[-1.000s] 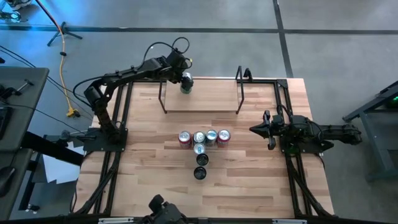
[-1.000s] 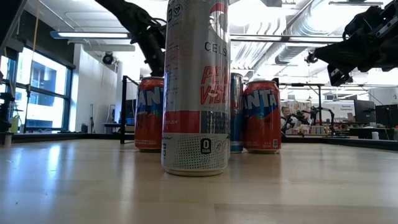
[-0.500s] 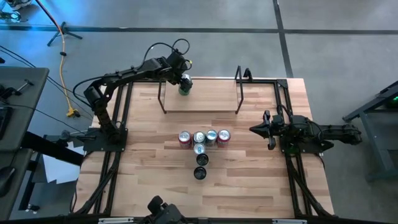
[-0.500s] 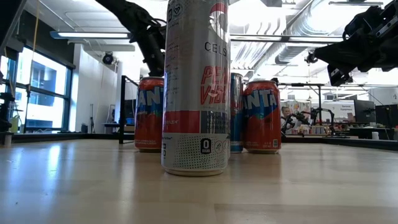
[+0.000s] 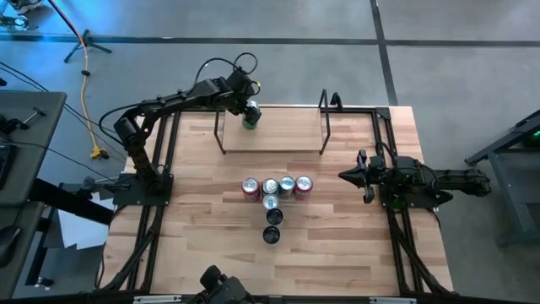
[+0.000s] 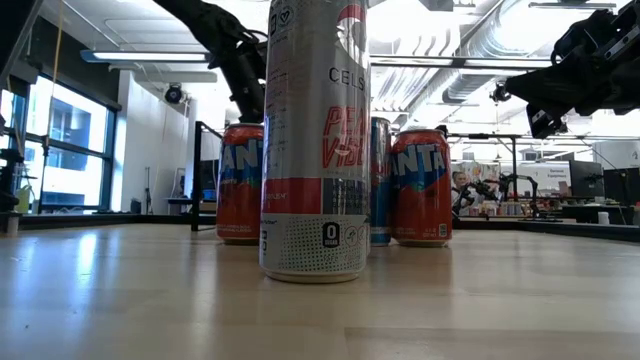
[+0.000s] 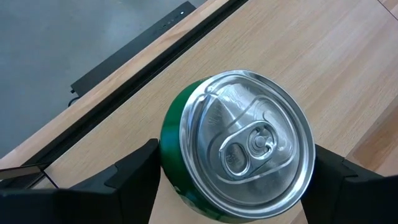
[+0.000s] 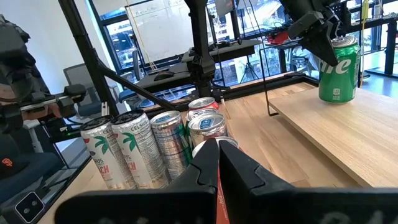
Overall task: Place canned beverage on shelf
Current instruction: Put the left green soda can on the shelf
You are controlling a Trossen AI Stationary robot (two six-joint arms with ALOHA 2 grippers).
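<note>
Green can (image 7: 236, 146) with a bright aluminium lid stands upright on the pale-wood shelf (image 5: 272, 139), between the left gripper's (image 5: 247, 108) spread fingers (image 7: 134, 180), which flank it with slight gaps. Seven more cans (image 5: 274, 198) cluster mid-table, near the waiting right gripper (image 5: 361, 176), whose fingers are pressed together.

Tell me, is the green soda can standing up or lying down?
Standing up. The green soda can rests on its base on the pale wooden shelf, silver top facing upward.
</note>
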